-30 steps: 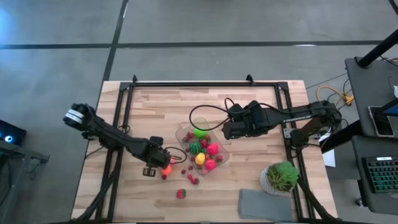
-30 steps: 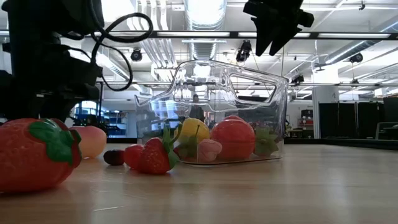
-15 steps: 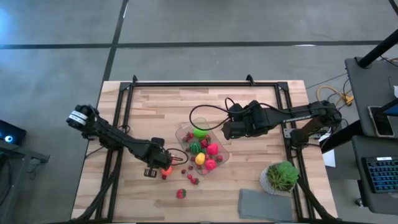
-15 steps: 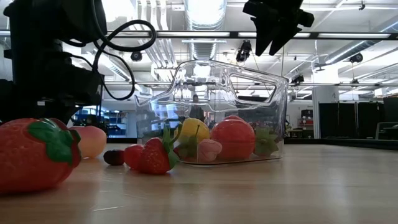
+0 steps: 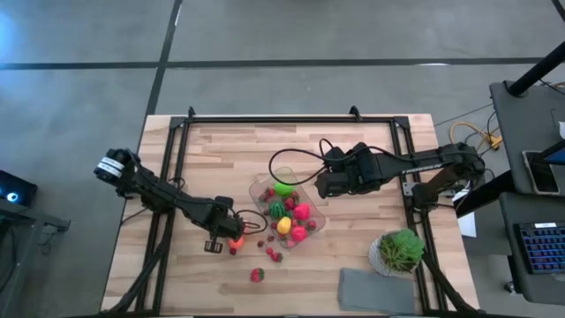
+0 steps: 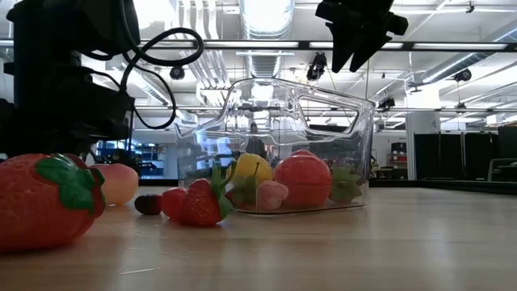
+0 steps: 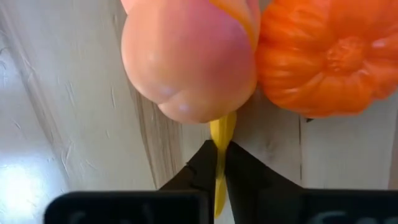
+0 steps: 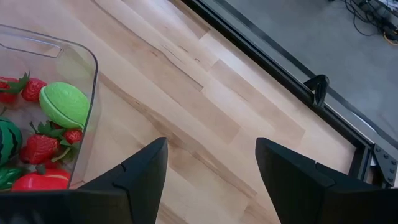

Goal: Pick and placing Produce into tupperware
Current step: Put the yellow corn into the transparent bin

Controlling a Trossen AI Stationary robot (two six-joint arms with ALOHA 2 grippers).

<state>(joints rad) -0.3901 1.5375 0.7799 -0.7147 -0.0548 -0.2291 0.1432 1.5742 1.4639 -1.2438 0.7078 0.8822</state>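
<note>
Bench [image 5: 221, 150]: pale wooden top in a black frame, both arms reaching in from its left and right edges.
Tupperware [image 5: 265, 190]: clear tub near the middle of the bench, slightly toward the right edge; in the low view it stands with its rim handle [image 6: 327, 109] showing.
Contents of tupperware: green lime-like fruit [image 5: 282, 188], small watermelon [image 5: 277, 209], pink fruit [image 5: 302, 211], yellow fruit [image 5: 283, 225], red fruit [image 5: 298, 233], several small strawberries.
Loose produce: large strawberry [image 5: 257, 275] toward the front edge; small red pieces [image 5: 267, 244] scattered between the tub and that strawberry; in the low view a mid-sized strawberry [image 6: 194, 202] and a dark berry [image 6: 148, 204] lie just beside the tub wall.
Peach [image 7: 186, 59]: pale pink-orange, on the bench beside the tub on its left-edge side, touching the small orange pumpkin [image 7: 326, 56].
Left tool [image 5: 224, 238]: low over the bench at the peach and pumpkin; fingers close to the peach, gap narrow in the left wrist view; whether they grip anything cannot be told.
Right tool [image 8: 208, 171]: held above the bench just off the tub's right-edge side, fingers spread wide, holding nothing.
Potted plant [image 5: 400, 251]: leafy green, near the front right corner.
Grey cloth [image 5: 375, 291]: flat, at the front edge beside the plant.
</note>
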